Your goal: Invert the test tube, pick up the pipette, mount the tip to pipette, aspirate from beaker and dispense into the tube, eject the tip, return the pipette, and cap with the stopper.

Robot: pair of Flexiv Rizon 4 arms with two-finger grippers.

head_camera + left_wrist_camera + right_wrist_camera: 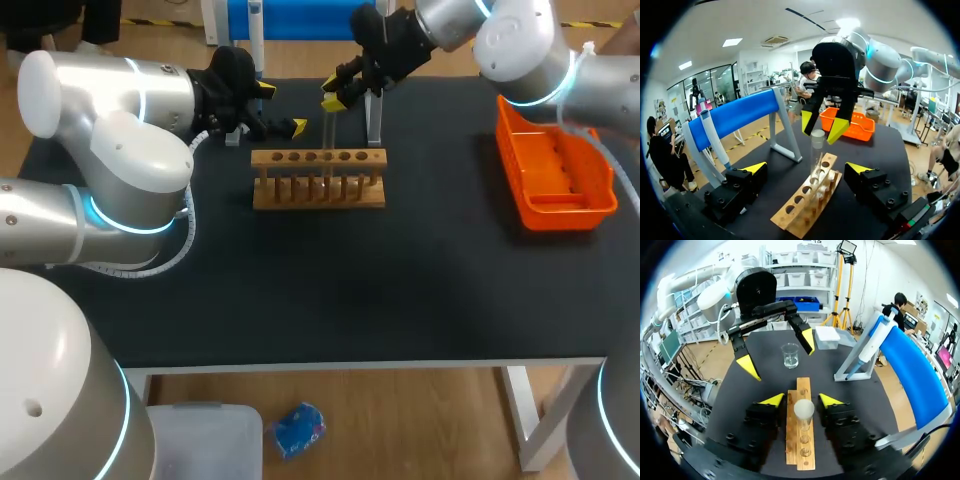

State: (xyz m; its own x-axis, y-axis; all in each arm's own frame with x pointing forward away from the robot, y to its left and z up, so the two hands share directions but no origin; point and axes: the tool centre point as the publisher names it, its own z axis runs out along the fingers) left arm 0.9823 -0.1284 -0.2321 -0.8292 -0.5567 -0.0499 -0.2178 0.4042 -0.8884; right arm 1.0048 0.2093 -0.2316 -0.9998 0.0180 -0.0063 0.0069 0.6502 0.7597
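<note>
The wooden rack [318, 190] lies mid-table on the black table [400, 300], with the test tube [328, 140] upright in a hole toward the middle of its row. The right gripper [330, 93] hangs at the tube's top with its fingers apart on either side (the right wrist view shows a gap on both sides, so no grip). The left gripper [280, 108] is just behind the rack's left part, its fingers spread wide and holding nothing. The beaker [790, 355] stands past the rack's end, below that gripper. An orange basket [555, 170] sits at the table's right side, well apart. Farther back, the pipette [871, 345] hangs on its blue stand [912, 375]
</note>
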